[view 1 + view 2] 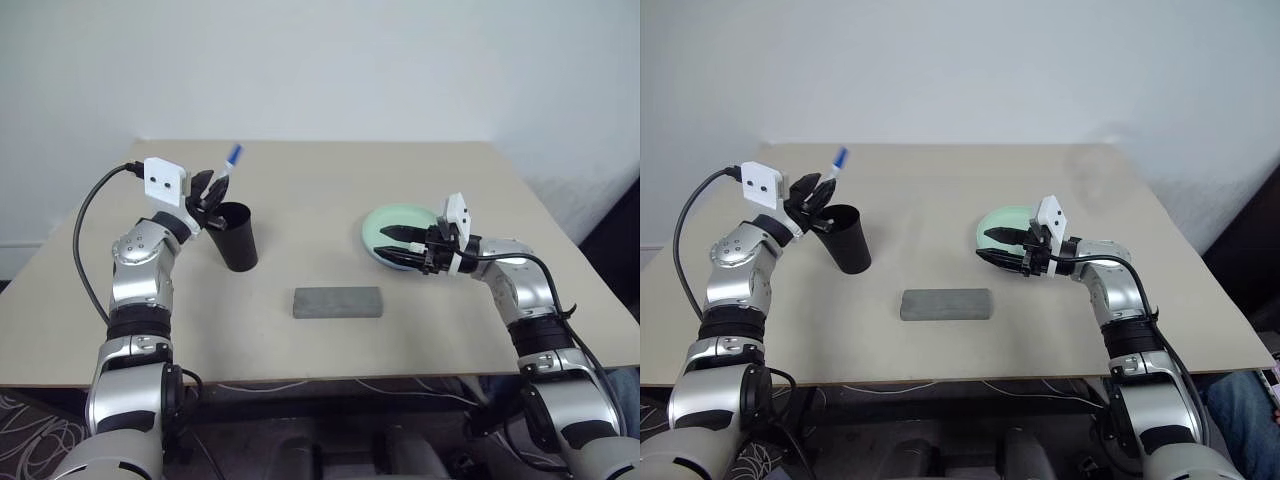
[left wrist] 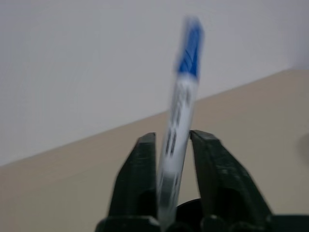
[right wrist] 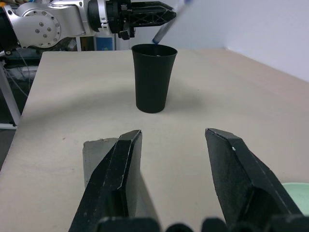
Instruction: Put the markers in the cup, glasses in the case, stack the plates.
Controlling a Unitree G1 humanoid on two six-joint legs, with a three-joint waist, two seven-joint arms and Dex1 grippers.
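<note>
Left claw (image 1: 214, 186) sits at the rim of the black cup (image 1: 236, 236), blue-capped marker (image 1: 228, 165) upright between its fingers (image 2: 137, 183). The fingers look slightly parted; they are opening to let it go. Keep the tip over the cup's mouth, release straight down, don't nudge the cup.

Right claw (image 1: 404, 245) hangs open and empty over the mint green plate (image 1: 388, 226).

Count: one marker seen, one cup, one grey case (image 1: 338, 301) mid-tabletop (image 1: 300, 190), one plate edge showing; a second beneath cannot be told.
</note>
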